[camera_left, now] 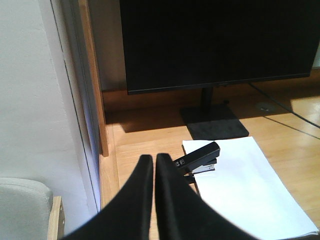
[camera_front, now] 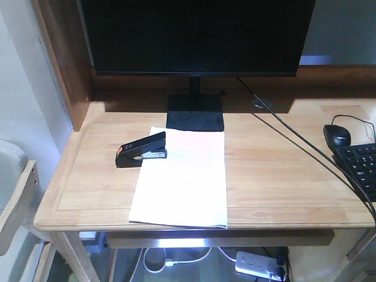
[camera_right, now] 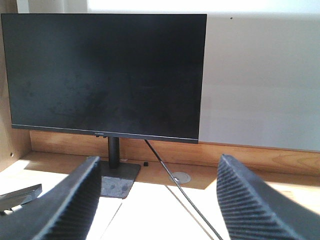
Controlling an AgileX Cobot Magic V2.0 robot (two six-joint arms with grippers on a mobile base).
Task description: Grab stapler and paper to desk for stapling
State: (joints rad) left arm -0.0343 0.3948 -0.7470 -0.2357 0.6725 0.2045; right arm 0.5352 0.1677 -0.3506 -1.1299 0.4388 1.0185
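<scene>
You have one desk (camera_front: 276, 176) in front of you, light wood with a grooved border and raised wooden panels at its back and left side. No container shows in any view; everything rests directly on the wood. One black monitor (camera_front: 197, 35) stands on its base (camera_front: 195, 120) at the back. One stack of white paper (camera_front: 182, 179) lies lengthwise in front of that base, its near edge at the desk's front edge. One keyboard (camera_front: 361, 164) and one black mouse (camera_front: 336, 135) sit at the far right. One stapler (camera_front: 141, 151) sits at the paper's upper left corner, its nose over the sheet and its orange-red end on the wood.

Your left gripper (camera_left: 154, 161) has its fingers pressed together, holding nothing, near the stapler. Your right gripper (camera_right: 157, 175) is spread wide and empty.
</scene>
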